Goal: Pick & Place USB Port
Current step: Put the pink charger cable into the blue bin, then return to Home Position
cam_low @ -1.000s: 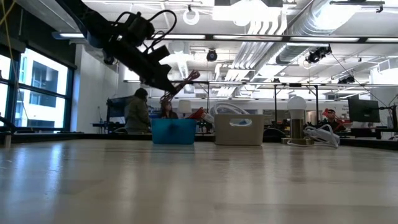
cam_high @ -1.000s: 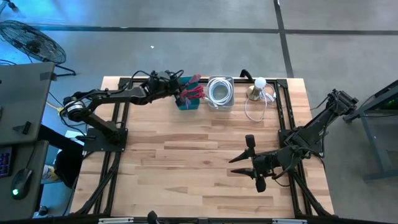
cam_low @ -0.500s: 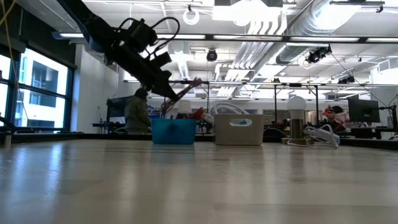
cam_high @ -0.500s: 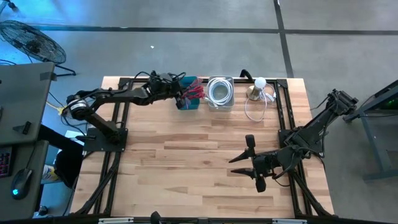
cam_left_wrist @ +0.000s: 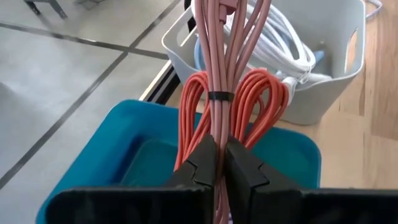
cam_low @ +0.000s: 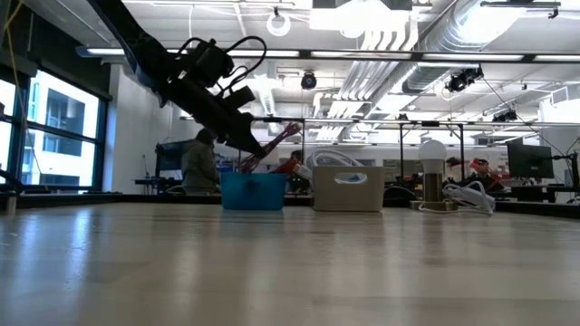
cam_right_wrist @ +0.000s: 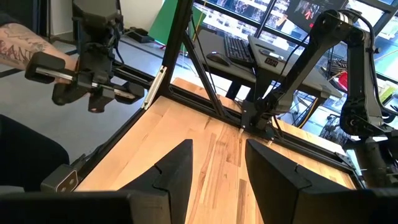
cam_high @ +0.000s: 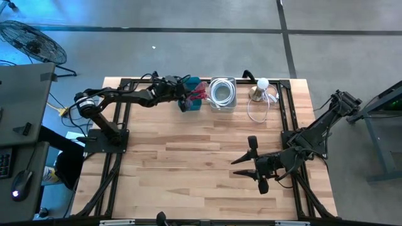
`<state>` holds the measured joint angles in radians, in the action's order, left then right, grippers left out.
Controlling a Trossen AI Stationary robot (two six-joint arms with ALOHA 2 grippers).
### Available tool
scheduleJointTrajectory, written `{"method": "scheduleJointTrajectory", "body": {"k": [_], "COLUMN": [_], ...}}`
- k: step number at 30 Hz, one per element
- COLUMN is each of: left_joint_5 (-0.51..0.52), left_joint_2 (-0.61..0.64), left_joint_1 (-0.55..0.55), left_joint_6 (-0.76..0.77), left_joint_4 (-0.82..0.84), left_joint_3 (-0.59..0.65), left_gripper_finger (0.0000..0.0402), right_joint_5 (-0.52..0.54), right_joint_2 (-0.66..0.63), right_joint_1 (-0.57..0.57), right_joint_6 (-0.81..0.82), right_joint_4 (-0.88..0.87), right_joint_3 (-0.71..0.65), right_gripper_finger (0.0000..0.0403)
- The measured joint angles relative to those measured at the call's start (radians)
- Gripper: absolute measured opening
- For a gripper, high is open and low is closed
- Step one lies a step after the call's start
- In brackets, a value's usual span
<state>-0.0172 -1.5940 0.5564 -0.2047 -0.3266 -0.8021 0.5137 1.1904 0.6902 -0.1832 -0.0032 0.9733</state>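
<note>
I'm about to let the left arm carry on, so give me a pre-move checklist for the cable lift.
1. Left gripper shut on the coiled pink cable bundle: ok.
2. Bundle clear of the blue plastic bin: cannot tell; its loops hang over the bin.
3. Bundle free of the white cable coil in the pale tub: cannot tell.
4. Right gripper open, parked high over the wooden table, apart: ok.

2 dark jointed arms [cam_high: 119, 95] (black cables looped on top)

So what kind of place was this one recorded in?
Most likely an open-plan robotics lab or workshop: exposed ceiling ducts over rows of workbenches with monitors, a bare concrete floor, and a wooden table with arms mounted on it.
</note>
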Motion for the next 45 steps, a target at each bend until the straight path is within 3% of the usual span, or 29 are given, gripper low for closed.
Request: {"method": "scheduleJointTrajectory", "body": {"k": [9,13,18,22,31,36,38,45], "left_joint_5": [0.001,-0.073,-0.079,-0.069,-0.096,-0.098,-0.136,-0.46], "left_joint_2": [0.0,0.0,0.0,0.0,0.0,0.021,0.03,0.093], "left_joint_1": [0.0,0.001,0.0,0.0,-0.013,-0.05,-0.058,-0.13], "left_joint_6": [-0.008,-0.008,-0.027,-0.029,-0.035,-0.053,-0.054,-0.111], "left_joint_4": [0.057,0.061,0.095,0.121,0.135,0.136,0.154,0.163], "left_joint_3": [0.0,0.0,0.0,0.0,0.0,-0.006,-0.013,-0.059], "left_gripper_finger": [0.003,0.0033,0.0039,0.0072,0.0188,0.0201,0.0202,0.0202], "right_joint_5": [0.0,0.0,0.0,0.0,0.0,0.009,0.009,0.01], "right_joint_2": [0.0,0.0,0.0,0.0,0.0,0.0,0.0,0.0], "right_joint_1": [0.0,0.0,0.0,0.0,0.0,-0.001,-0.001,-0.003], "right_joint_6": [0.0,0.0,0.0,0.0,0.0,0.0,0.0,0.0], "right_joint_4": [-0.001,-0.001,-0.001,-0.001,-0.01,-0.011,-0.013,-0.014], "right_joint_3": [0.0,0.0,0.0,0.0,0.0,0.0,0.0,0.0], "right_gripper_finger": [0.014,0.014,0.014,0.014,0.014,0.014,0.014,0.014]}}
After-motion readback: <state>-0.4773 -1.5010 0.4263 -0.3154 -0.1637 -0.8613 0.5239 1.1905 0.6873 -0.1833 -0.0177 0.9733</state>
